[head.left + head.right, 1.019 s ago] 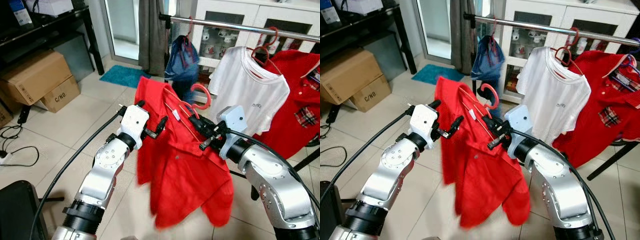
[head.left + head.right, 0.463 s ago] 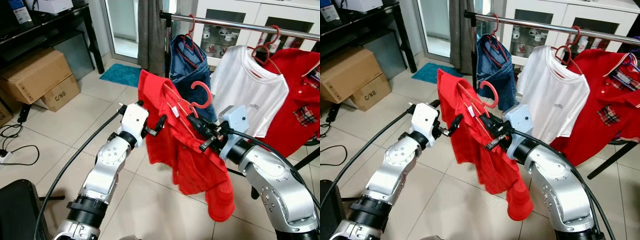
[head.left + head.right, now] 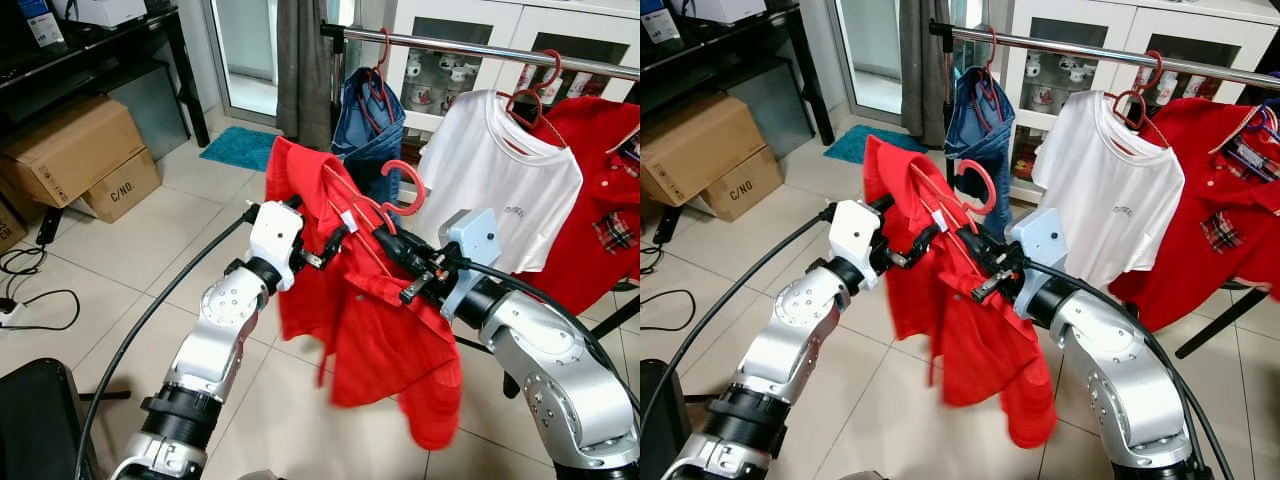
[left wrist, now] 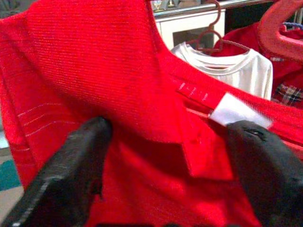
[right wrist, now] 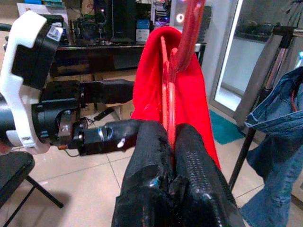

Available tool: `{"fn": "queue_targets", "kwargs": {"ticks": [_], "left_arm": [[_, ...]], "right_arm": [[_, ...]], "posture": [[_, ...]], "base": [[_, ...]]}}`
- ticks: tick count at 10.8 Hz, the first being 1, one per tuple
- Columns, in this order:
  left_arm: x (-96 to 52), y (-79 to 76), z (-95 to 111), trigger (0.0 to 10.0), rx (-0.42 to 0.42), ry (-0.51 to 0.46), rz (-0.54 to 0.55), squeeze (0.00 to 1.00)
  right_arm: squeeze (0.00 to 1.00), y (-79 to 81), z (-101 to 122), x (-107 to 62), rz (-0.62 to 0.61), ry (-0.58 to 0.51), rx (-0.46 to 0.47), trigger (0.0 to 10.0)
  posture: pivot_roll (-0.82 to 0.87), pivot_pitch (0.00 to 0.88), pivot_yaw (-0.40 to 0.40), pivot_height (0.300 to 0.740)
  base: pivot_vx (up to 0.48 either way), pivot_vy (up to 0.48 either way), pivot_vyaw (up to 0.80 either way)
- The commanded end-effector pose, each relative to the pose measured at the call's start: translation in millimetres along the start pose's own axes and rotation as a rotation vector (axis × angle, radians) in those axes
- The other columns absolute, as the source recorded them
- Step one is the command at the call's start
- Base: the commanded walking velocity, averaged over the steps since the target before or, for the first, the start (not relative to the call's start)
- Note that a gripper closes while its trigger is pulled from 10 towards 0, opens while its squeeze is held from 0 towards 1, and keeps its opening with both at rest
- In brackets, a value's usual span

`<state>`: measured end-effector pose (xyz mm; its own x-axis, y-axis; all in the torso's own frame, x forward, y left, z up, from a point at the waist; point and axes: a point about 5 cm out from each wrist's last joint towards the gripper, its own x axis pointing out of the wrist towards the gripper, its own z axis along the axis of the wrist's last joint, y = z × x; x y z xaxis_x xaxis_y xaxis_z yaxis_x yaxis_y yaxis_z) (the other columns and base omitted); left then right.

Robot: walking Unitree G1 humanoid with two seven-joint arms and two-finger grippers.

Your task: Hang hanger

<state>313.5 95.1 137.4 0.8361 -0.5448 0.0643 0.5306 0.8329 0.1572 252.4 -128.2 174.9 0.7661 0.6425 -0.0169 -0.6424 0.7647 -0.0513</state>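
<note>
A red polo shirt [image 3: 375, 330] hangs on a red plastic hanger [image 3: 400, 185], held in the air in front of the metal clothes rail [image 3: 470, 48]. My right gripper [image 3: 392, 248] is shut on the hanger's lower bar just under the hook; the right wrist view has both fingers [image 5: 142, 179] pinched on the hanger [image 5: 189, 33]. My left gripper [image 3: 320, 245] is open at the shirt's left shoulder and collar. In the left wrist view its fingers [image 4: 66, 170] stand wide apart, with the red fabric [image 4: 118, 94] between them. The hook sits below the rail, apart from it.
On the rail hang a blue denim garment [image 3: 365, 120], a white T-shirt [image 3: 495, 190] and another red polo [image 3: 600, 200]. Cardboard boxes [image 3: 70, 150] stand at the left under a black desk. A black seat [image 3: 30, 420] is near my left side, and a teal mat [image 3: 238, 148] lies by the door.
My left gripper has moved right, into the shirt's shoulder and collar. The shirt's lower part has swung about and hangs lower again. My right gripper keeps its hold on the hanger.
</note>
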Motion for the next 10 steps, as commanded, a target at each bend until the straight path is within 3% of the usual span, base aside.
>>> {"fn": "queue_targets", "kwargs": {"ticks": [1, 2, 3, 4, 5, 10], "left_arm": [[2.8, 2.7, 3.8, 4.8, -0.005, -0.015, 0.0, 0.0], [2.9, 3.8, 3.4, 3.8, -0.017, -0.013, 0.003, 0.0], [2.5, 6.1, 2.6, 1.5, -0.025, -0.008, 0.013, 0.0], [2.3, 6.9, 2.4, 1.1, -0.027, -0.007, 0.017, 0.0], [2.2, 7.9, 1.9, 0.0, -0.031, -0.005, 0.021, 0.0], [1.0, 11.8, 0.5, 0.0, -0.062, 0.001, 0.037, 0.0]], "right_arm": [[0.0, 1.6, 8.2, -2.3, 0.01, -0.039, -0.009, 0.0], [0.0, 2.1, 8.4, -2.3, 0.011, -0.041, -0.009, 0.0], [0.0, 2.2, 8.6, -2.7, 0.012, -0.042, -0.008, 0.0], [0.0, 2.3, 8.6, -2.7, 0.012, -0.042, -0.008, 0.0], [0.0, 2.3, 8.6, -2.6, 0.012, -0.042, -0.008, 0.0], [0.0, 1.6, 7.9, -3.0, 0.008, -0.034, -0.011, 0.0]], "posture": [[-0.12, 0.0, 0.045, 0.74], [-0.12, 0.0, 0.047, 0.74], [-0.12, 0.0, 0.048, 0.74], [-0.12, 0.0, 0.048, 0.74], [-0.12, 0.0, 0.048, 0.74], [-0.12, 0.0, 0.047, 0.74]], "base": [[0.0, 0.0, 0.0], [0.0, 0.0, 0.0], [0.0, 0.0, 0.0], [0.0, 0.0, 0.0], [0.0, 0.0, 0.0], [0.0, 0.0, 0.0]]}}
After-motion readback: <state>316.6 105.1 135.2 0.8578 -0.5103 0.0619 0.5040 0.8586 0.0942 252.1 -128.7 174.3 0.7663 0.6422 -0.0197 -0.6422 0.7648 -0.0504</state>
